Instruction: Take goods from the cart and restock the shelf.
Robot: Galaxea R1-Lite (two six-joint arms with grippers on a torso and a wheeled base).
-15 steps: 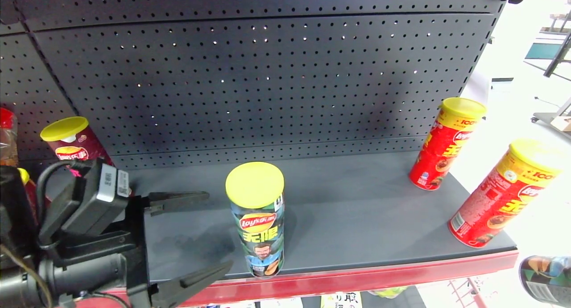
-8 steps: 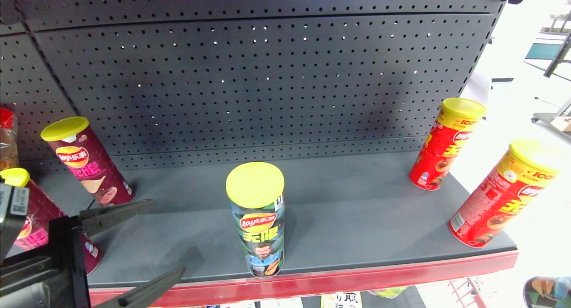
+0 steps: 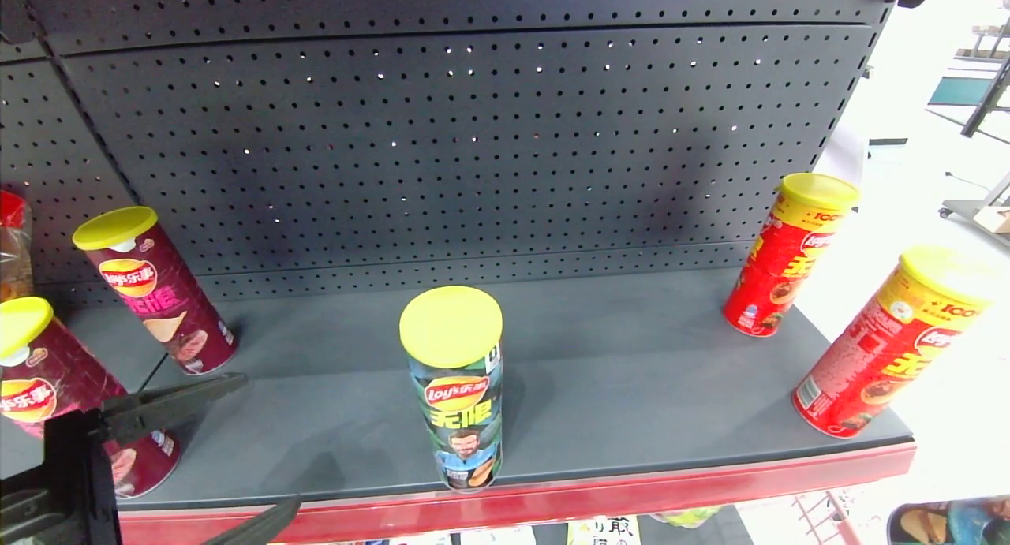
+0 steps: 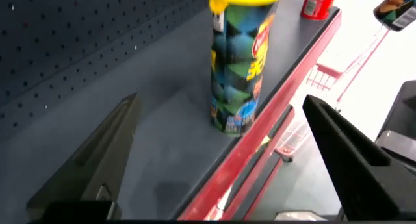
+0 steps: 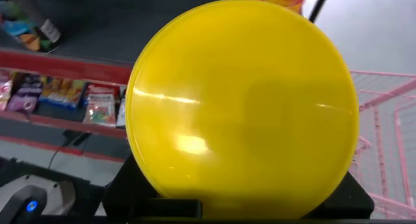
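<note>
A green chip can [image 3: 458, 387] with a yellow lid stands upright near the front edge of the dark shelf [image 3: 631, 387]. In the left wrist view the same green can [image 4: 242, 62] is ahead of my left gripper [image 4: 221, 104]. In the head view my left gripper [image 3: 264, 446] is open and empty at the lower left, well clear of the can. My right gripper [image 5: 240, 208] is shut on another chip can, whose yellow lid [image 5: 244, 107] faces the wrist camera. That held can [image 3: 947, 521] shows at the lower right, below the shelf edge.
Two maroon cans [image 3: 154, 289] [image 3: 55, 395] stand at the shelf's left. Two red cans [image 3: 793, 253] [image 3: 892, 340] stand at its right. A perforated back panel [image 3: 473, 151] closes the rear. A pink wire cart [image 5: 390, 120] sits below to the right.
My left gripper has drawn back to the left and down, away from the green can, uncovering the maroon cans. The held can at the lower right has shifted slightly left.
</note>
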